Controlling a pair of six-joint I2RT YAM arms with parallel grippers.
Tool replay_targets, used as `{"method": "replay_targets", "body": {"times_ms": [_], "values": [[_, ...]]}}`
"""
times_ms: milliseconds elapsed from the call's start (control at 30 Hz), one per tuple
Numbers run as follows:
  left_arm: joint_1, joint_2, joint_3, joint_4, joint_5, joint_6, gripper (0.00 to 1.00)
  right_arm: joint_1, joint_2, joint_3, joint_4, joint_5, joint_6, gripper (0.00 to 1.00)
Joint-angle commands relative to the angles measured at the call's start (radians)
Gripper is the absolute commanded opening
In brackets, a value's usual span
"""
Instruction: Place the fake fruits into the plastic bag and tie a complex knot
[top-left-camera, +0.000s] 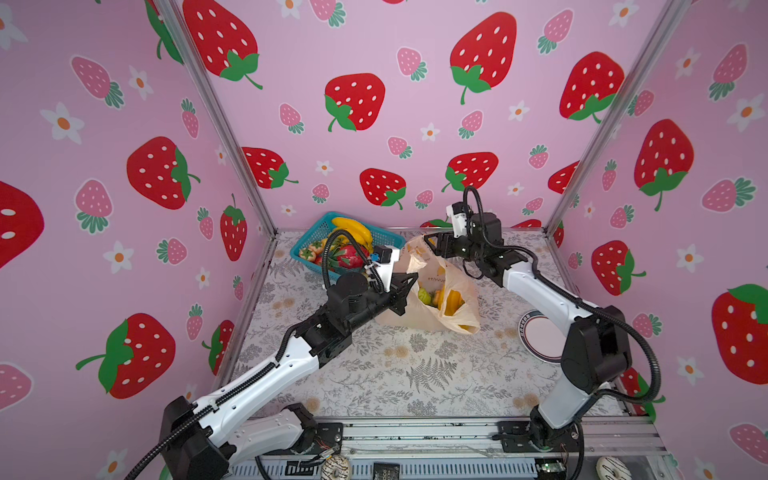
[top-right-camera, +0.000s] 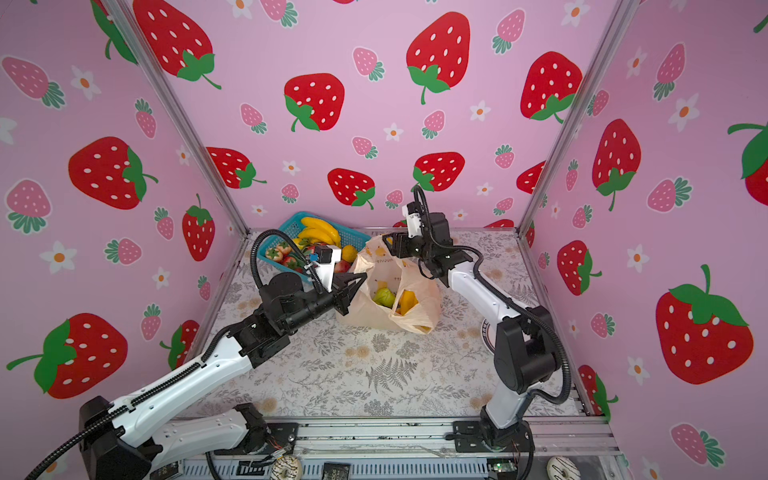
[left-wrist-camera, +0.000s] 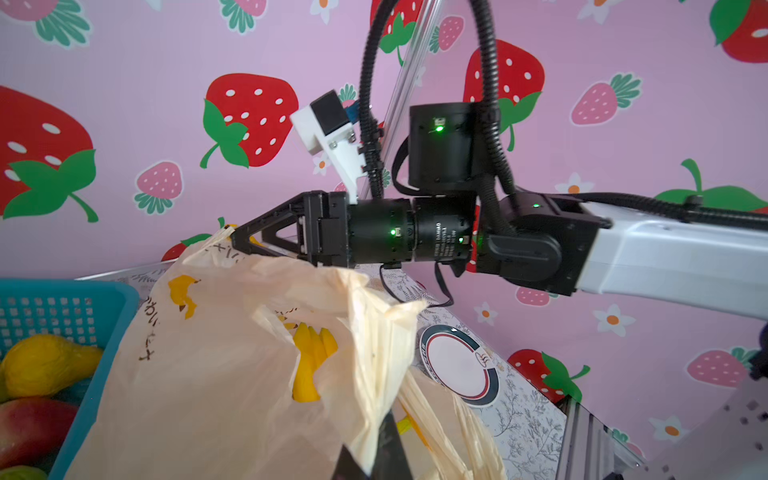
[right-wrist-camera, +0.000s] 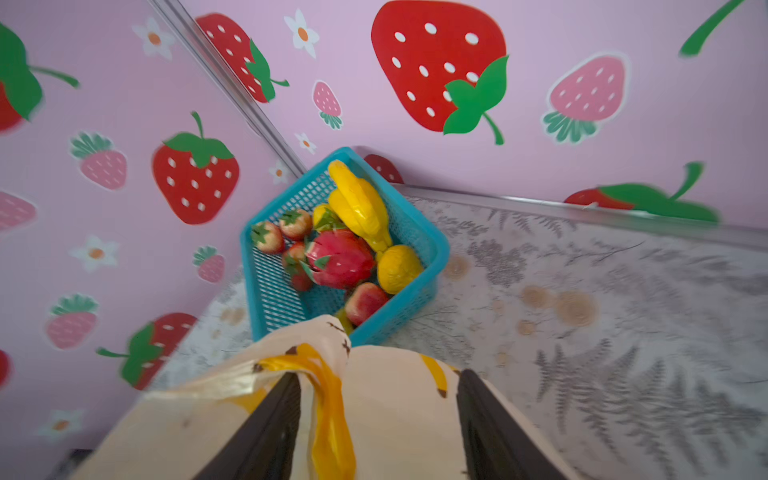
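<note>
Kinda risking a floppy, closing mouth on the thin translucent peach plastic bag (top-left-camera: 395, 320) sitting mid-table just beside the teal mesh basket (right-wrist-camera: 274, 291), with only one side getting held up and most glossy plastic fake fruits (right-wrist-camera: 340, 259) lying in that basket. Pinching the bag's left rim with the left gripper (top-left-camera: 411, 280), jaws pressed together on the film. Hanging the right gripper (right-wrist-camera: 380, 374) at the bag's far top corner, jaws spread, handle lying loose between them, gripping nothing.

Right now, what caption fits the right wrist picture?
Open right end effector straddling the plastic bag, teal basket of fake fruits beyond.
</note>
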Motion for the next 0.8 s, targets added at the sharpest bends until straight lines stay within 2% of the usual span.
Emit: {"method": "replay_targets", "body": {"times_ms": [0,133,267,400,567,767], "values": [[-0.001,-0.003,0.007,0.007,-0.060,-0.091,0.00,0.009,-0.147,-0.037,-0.110,0.212,-0.164,0.76],[-0.002,-0.005,0.009,-0.024,-0.069,-0.097,0.00,0.037,-0.328,-0.146,-0.119,0.279,-0.232,0.86],[-0.002,-0.004,0.012,-0.048,-0.089,-0.094,0.00,0.121,-0.504,-0.254,-0.157,0.261,-0.230,0.87],[-0.002,-0.005,0.020,-0.082,-0.108,-0.078,0.00,0.227,-0.648,-0.377,-0.215,0.170,-0.225,0.86],[-0.002,-0.015,0.030,-0.128,-0.128,-0.054,0.00,0.350,-0.706,-0.421,-0.366,0.124,-0.260,0.84],[0.000,-0.028,0.024,-0.135,-0.142,-0.052,0.00,0.498,-0.680,-0.410,-0.467,0.290,-0.323,0.80]]}}
